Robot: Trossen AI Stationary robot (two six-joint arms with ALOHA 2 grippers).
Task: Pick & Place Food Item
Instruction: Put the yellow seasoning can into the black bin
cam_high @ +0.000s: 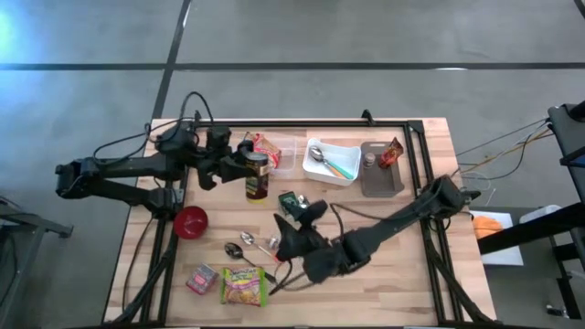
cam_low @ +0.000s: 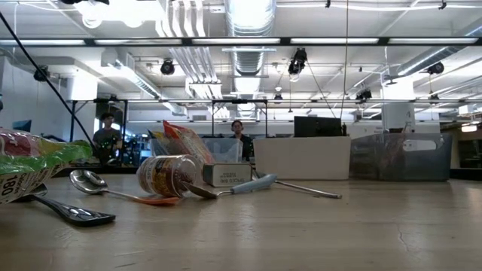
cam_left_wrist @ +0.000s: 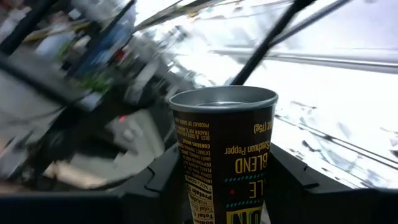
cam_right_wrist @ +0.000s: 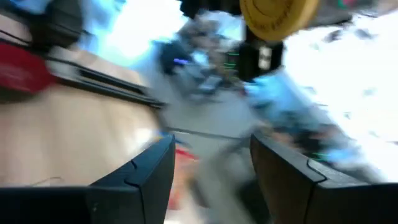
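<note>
Gripping dark can (cam_left_wrist: 225,155), left fingers (cam_left_wrist: 292,177) mid-table; right fingers (cam_right_wrist: 149,174) parted, empty, near front edge.

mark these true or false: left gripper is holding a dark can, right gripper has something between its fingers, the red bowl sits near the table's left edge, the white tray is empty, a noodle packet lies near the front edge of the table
1. The left gripper holds a dark can. True.
2. The right gripper has something between its fingers. False: its fingers stand apart with nothing between them.
3. The red bowl sits near the table's left edge. True.
4. The white tray is empty. False: a spoon and a teal-handled utensil lie in it.
5. A noodle packet lies near the table's front edge. True.
</note>
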